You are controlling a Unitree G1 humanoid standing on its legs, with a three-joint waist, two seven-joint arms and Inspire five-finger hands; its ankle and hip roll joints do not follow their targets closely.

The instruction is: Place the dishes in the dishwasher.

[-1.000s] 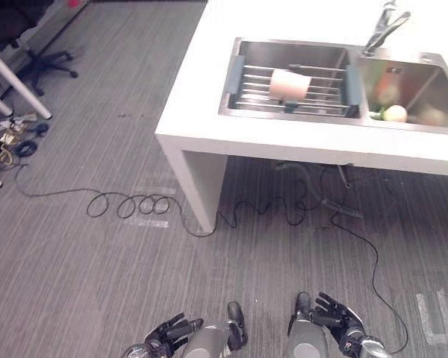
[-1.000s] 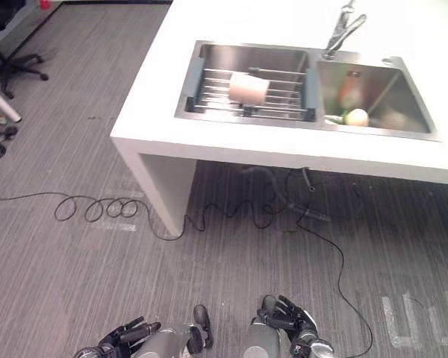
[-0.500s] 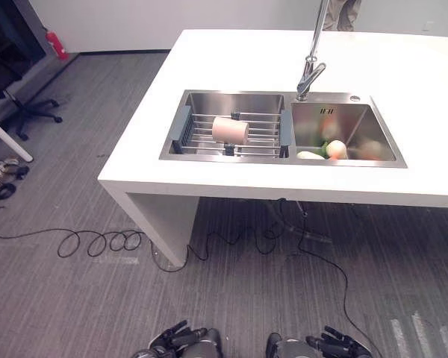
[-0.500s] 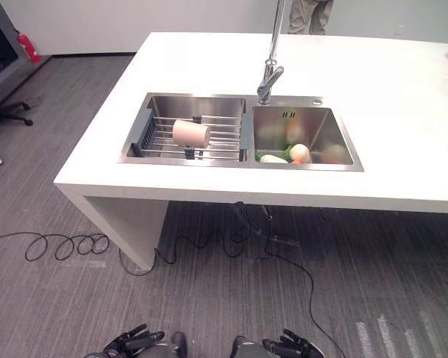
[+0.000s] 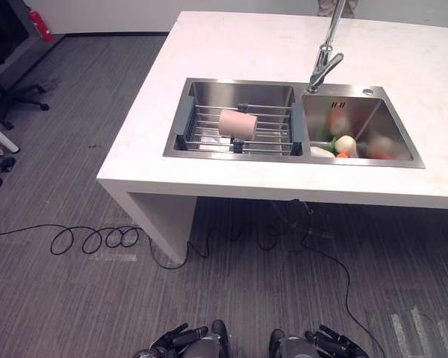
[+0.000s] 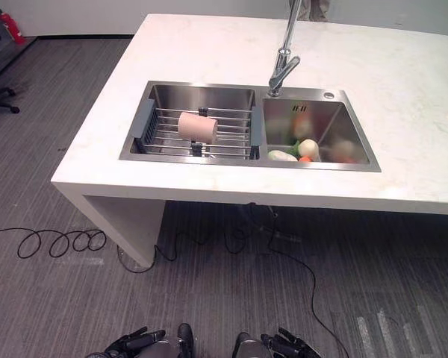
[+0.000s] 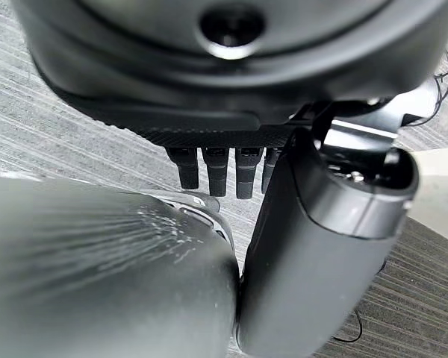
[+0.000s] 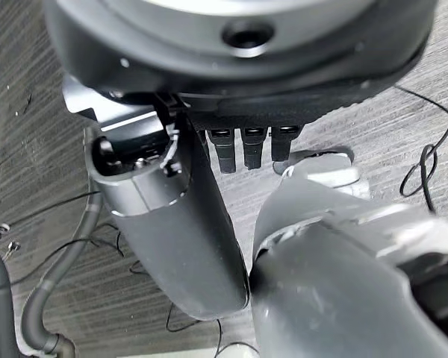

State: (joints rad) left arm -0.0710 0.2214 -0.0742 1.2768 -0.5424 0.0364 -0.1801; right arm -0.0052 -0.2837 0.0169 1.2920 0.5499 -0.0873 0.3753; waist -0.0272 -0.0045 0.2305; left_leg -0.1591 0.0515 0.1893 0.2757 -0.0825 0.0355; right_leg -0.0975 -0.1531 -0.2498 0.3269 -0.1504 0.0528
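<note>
Currently we stand back from the counter (image 5: 209,186), both robot hands low, fingers relaxed, holding nothing: left robot hand (image 5: 181,339), right robot hand (image 5: 330,344). Next we judge an approach toward the pink cup (image 5: 237,124) on the sink rack (image 5: 272,138).

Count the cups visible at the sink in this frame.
1. A pink cup lies on its side on the wire rack across the left basin. The right basin holds blurred items that cannot be identified, so further dishes may be hidden there.
</note>
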